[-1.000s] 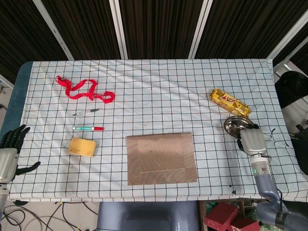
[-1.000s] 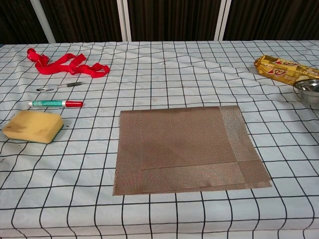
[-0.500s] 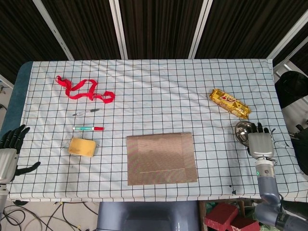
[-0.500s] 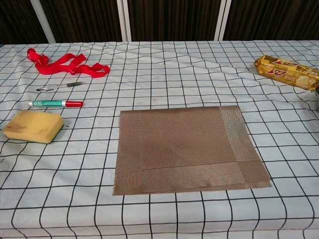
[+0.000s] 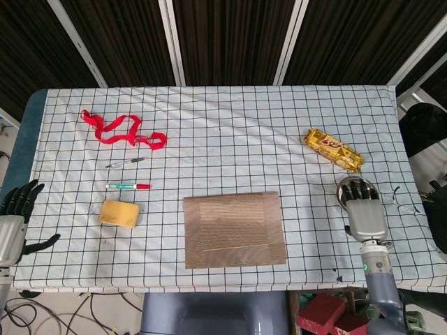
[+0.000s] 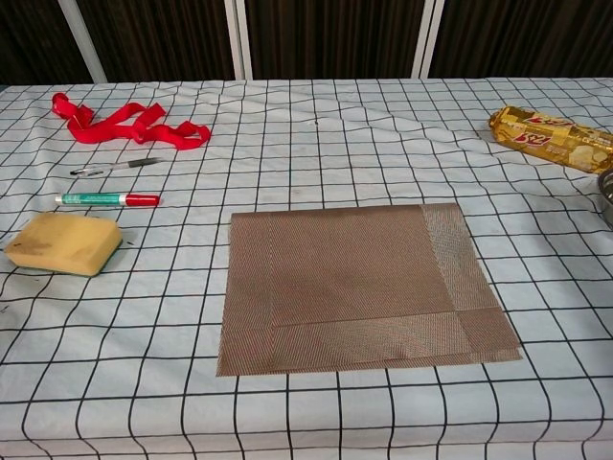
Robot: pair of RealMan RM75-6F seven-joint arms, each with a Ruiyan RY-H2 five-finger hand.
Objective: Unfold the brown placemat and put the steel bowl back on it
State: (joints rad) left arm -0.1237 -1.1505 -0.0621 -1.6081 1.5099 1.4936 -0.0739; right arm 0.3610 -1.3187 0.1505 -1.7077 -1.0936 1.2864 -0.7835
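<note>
The brown placemat point(image 5: 235, 229) lies near the front edge of the checked table point(image 5: 230, 132), at about six o'clock from its middle, and it looks folded — a doubled band shows along its right and near sides, so the unfolding is, I'd judge, not yet done. The steel bowl point(image 5: 347, 189) sits off at four o'clock, well apart from the mat, just below the gold snack packet point(image 5: 333, 150). What has changed in the last second is on that side: the right hand point(image 5: 364, 213) first had the bowl up nearer the packet, then slid it outward toward the table's right edge, and now bowl and hand have settled a little nearer the front again. Its fingertips point(image 5: 356, 185) lie over the bowl's rim, but from above I cannot tell whether they grip it or merely rest there; the chest view catches only a sliver of the bowl at its right edge. The left hand point(image 5: 15, 216) hangs off the table at eight o'clock, fingers apart, holding nothing, unmoved throughout. My reading — the bowl has been parked clear, so the mat can be opened next.
</note>
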